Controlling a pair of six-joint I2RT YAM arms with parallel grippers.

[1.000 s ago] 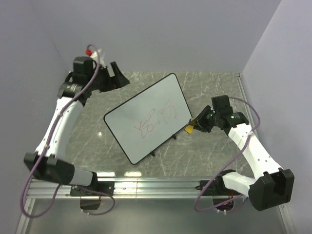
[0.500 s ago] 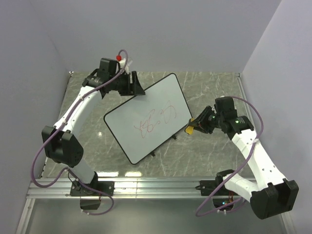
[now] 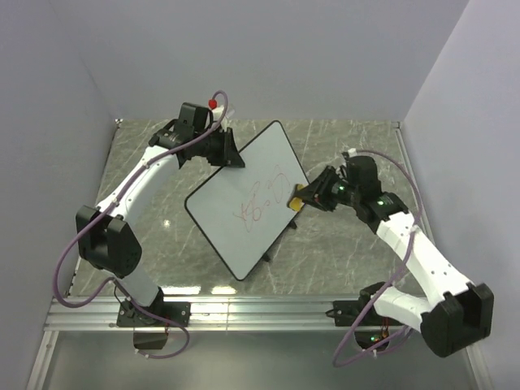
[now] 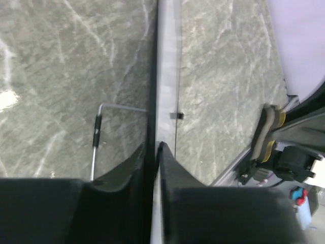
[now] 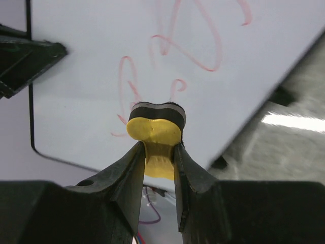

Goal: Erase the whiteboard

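The whiteboard (image 3: 236,219) lies slanted on the grey marble table, red scribbles (image 3: 262,195) across its middle. My left gripper (image 3: 234,158) is shut on the board's far edge. In the left wrist view that edge (image 4: 167,76) runs edge-on between the two fingertips of the left gripper (image 4: 156,148). My right gripper (image 3: 302,197) is shut on a yellow eraser (image 3: 296,199) at the board's right side. In the right wrist view the eraser (image 5: 155,131) sticks out past the right gripper (image 5: 159,148), its dark pad against the white board (image 5: 91,61) just below the scribbles (image 5: 203,48).
The board's wire stand leg (image 4: 96,134) rests on the table under its back. An aluminium rail (image 3: 260,309) runs along the near edge by the arm bases. Pale walls close in the left, back and right sides.
My left arm swung in from the back left corner and closed on the board's far edge. The board turned a little. My right gripper carried the eraser left onto the board.
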